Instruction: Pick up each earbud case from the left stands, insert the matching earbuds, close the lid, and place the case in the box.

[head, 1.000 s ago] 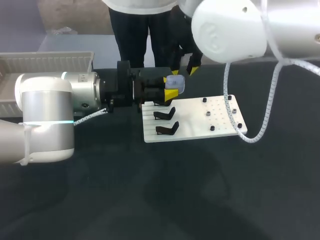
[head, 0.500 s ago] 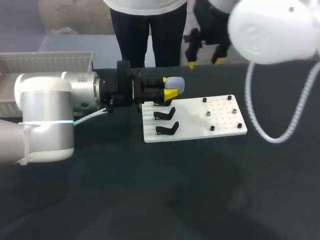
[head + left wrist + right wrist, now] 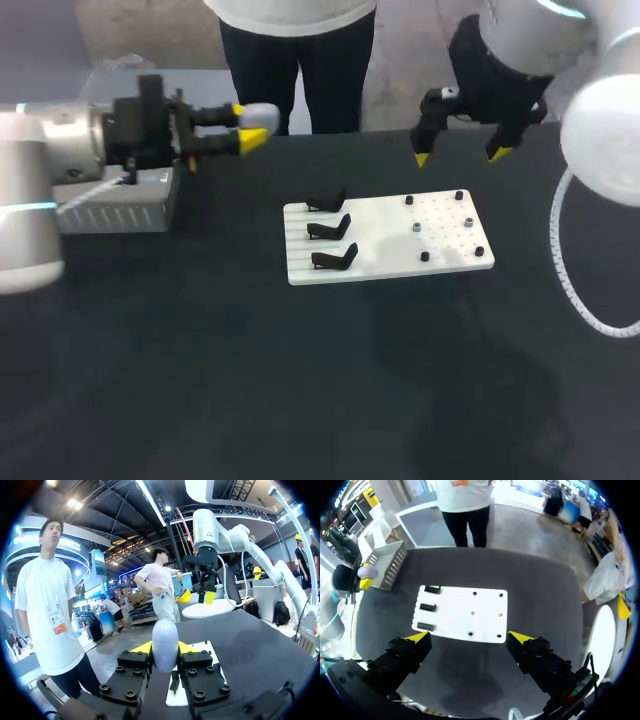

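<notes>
A pale lavender earbud case (image 3: 259, 115) with its lid down is held above the table's back left, my left gripper (image 3: 243, 130) shut on it. In the left wrist view the case (image 3: 165, 638) stands upright between the yellow tips of that gripper (image 3: 165, 649). All three black stands (image 3: 331, 230) at the left of the white board (image 3: 385, 262) are empty. My right gripper (image 3: 459, 155) hangs open and empty above the board's far right corner. From the right wrist view, the board (image 3: 470, 615) lies below the wide-open right gripper (image 3: 469, 638).
A grey slatted box (image 3: 120, 207) sits at the table's left, just below the left gripper, also seen as the box (image 3: 388, 565) in the right wrist view. Several small dark pegs (image 3: 416, 227) dot the board's right half. Dark tabletop spreads in front of the board.
My left arm has drawn back to the left with the case, from over the stands toward the box. My right arm has swung away to the right and opened wide.
</notes>
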You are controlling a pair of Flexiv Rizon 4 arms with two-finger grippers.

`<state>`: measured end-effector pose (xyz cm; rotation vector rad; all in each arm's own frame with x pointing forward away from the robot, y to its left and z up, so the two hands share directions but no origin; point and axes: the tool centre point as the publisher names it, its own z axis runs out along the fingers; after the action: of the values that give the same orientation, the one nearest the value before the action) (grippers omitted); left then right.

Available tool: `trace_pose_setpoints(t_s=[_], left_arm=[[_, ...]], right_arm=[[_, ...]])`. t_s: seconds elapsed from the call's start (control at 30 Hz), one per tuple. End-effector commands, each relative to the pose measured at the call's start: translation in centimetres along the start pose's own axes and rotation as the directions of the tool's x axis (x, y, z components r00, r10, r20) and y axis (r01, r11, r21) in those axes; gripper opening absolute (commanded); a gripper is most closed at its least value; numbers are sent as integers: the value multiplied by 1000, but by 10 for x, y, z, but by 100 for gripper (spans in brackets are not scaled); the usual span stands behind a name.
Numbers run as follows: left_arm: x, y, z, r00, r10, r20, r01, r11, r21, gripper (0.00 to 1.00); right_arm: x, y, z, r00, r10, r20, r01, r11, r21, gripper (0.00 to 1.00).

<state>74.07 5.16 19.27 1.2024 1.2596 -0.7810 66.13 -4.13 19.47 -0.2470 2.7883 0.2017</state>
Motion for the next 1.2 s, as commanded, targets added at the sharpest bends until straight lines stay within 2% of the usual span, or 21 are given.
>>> trace_pose_setpoints(t_s=[0.03, 0.13, 0.3, 0.43, 0.67, 0.83, 0.93, 0.97, 1.0, 1.03, 1.07, 1.1, 1.2], left_arm=[[0, 9, -53, 1000, 29, -7, -30, 995, -96, 0], [13, 27, -78, 999, 34, -29, -38, 989, -146, 0], [26, 45, -107, 997, 61, -54, -70, 979, -190, 0], [42, 57, -123, 993, 56, -107, -78, 973, -219, 0], [87, 77, -143, 985, -4, -173, -47, 958, -285, 0], [121, 83, -151, 975, -70, -212, -1, 949, -316, 0], [118, 74, -149, 972, -99, -213, 24, 944, -328, 0], [119, 74, -149, 972, -107, -211, 31, 942, -334, 3], [123, 74, -150, 969, -121, -213, 41, 937, -346, 36], [126, 74, -151, 970, -123, -209, 45, 937, -347, 66], [126, 74, -152, 971, -125, -204, 49, 938, -342, 90], [127, 75, -152, 969, -129, -209, 50, 937, -345, 99], [132, 76, -155, 969, -137, -205, 58, 935, -349, 100]], right_arm=[[8, 0, 0, 994, -3, 109, 3, 1000, -1, 100], [10, 3, 2, 995, 2, 102, -2, 1000, -4, 100], [10, 6, 4, 996, 11, 88, -11, 1000, -1, 100], [11, 9, 7, 997, 20, 73, -20, 1000, 0, 100], [15, 16, 14, 998, 38, 46, -38, 999, -6, 100], [22, 18, 18, 998, 51, 28, -50, 999, -6, 100], [25, 19, 18, 998, 57, 24, -57, 998, -6, 100], [25, 19, 18, 998, 62, 24, -62, 998, -5, 100], [26, 19, 17, 998, 64, 24, -64, 998, -5, 100], [26, 19, 17, 998, 66, 24, -66, 998, -3, 100], [27, 19, 17, 997, 67, 24, -67, 998, -2, 100], [28, 19, 16, 997, 68, 24, -68, 998, -1, 100], [28, 19, 15, 997, 69, 25, -69, 998, 2, 100]])
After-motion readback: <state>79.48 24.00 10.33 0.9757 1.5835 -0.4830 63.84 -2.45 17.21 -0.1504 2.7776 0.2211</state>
